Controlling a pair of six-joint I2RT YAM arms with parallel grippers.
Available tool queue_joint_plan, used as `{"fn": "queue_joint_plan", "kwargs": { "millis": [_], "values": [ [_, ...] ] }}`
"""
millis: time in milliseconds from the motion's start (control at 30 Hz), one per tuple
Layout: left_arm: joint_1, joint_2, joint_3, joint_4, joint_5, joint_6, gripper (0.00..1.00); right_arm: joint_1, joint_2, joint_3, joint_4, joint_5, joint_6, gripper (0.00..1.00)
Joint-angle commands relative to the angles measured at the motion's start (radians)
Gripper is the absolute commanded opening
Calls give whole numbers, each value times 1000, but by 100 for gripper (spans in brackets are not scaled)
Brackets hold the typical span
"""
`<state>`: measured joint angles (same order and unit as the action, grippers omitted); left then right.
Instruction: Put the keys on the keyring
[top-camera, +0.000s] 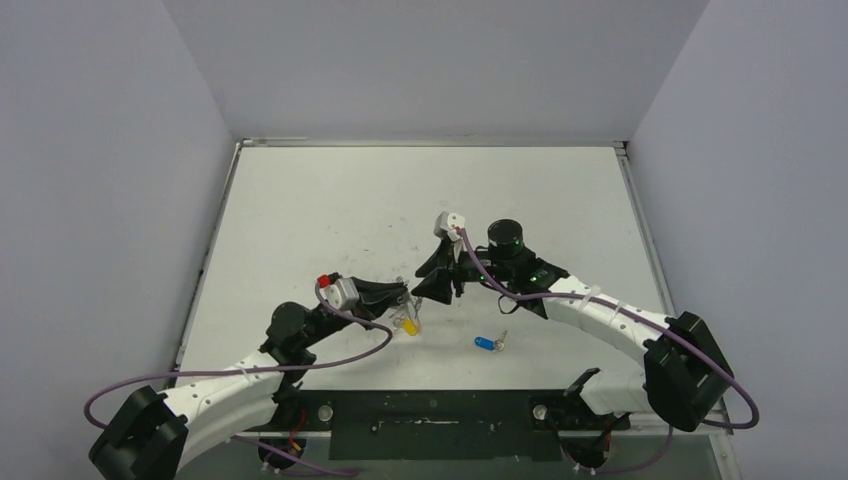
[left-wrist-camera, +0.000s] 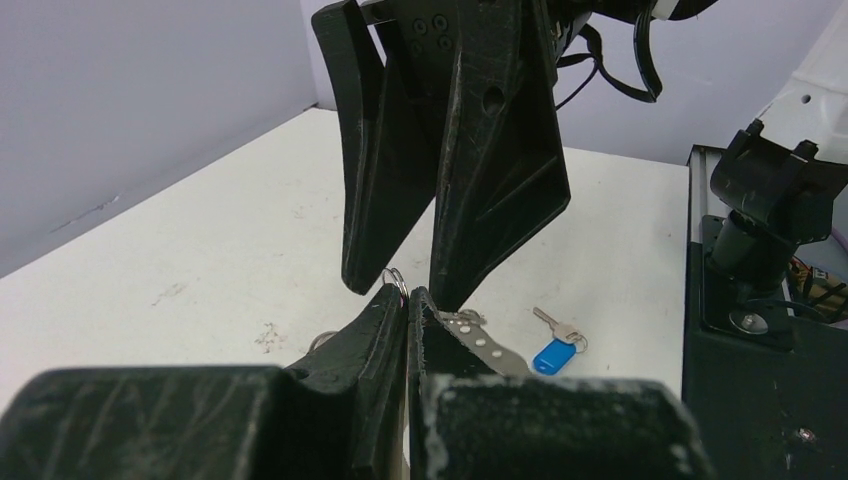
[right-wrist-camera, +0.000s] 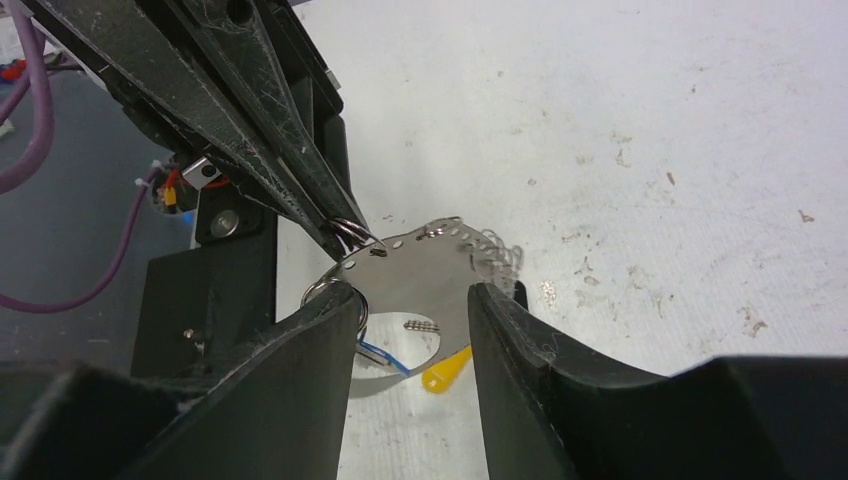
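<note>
The keyring (right-wrist-camera: 415, 275) shows as a flat, curved silvery band with holes along its edge, held well above the table. My left gripper (left-wrist-camera: 408, 295) is shut on a small split ring (left-wrist-camera: 397, 277) at the band's end; its fingers (right-wrist-camera: 290, 180) reach in from the upper left. My right gripper (right-wrist-camera: 410, 295) is open, with one finger on each side of the band, very close to it. A yellow-tagged key (right-wrist-camera: 447, 370) hangs from the keyring, also seen from above (top-camera: 408, 325). A blue-tagged key (left-wrist-camera: 555, 353) lies apart on the table (top-camera: 487, 343).
The black base plate (top-camera: 430, 420) and both arm bases line the near table edge. Purple cables (top-camera: 230, 372) loop beside the arms. Grey walls close in the white table (top-camera: 400, 190) on three sides.
</note>
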<state>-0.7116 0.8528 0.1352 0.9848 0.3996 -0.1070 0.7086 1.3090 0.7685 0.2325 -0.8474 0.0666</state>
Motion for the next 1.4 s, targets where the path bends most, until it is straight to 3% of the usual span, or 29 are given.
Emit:
{"fn": "queue_joint_plan", "kwargs": {
  "millis": [0, 533, 933, 1033, 1200, 1267, 1367],
  "values": [
    [-6, -34, 2, 64, 38, 1, 0, -40, -60, -17, 172, -22, 32, 44],
    [-6, -61, 16, 12, 62, 26, 0, -84, -61, -15, 199, -208, 20, 45],
    [-6, -48, 19, 32, 73, 20, 0, 0, 8, -11, 246, -183, 0, 41],
    [-7, -52, 17, 34, 74, 20, 0, 0, 19, -14, 250, -185, 1, 35],
    [-7, -55, 17, 34, 71, 22, 0, -7, 16, -20, 244, -185, 1, 5],
    [-7, -54, 17, 35, 71, 23, 0, -10, 11, -23, 241, -186, 0, 0],
    [-6, -54, 17, 34, 71, 23, 0, -13, 2, -25, 232, -189, -3, 0]
  ]
}}
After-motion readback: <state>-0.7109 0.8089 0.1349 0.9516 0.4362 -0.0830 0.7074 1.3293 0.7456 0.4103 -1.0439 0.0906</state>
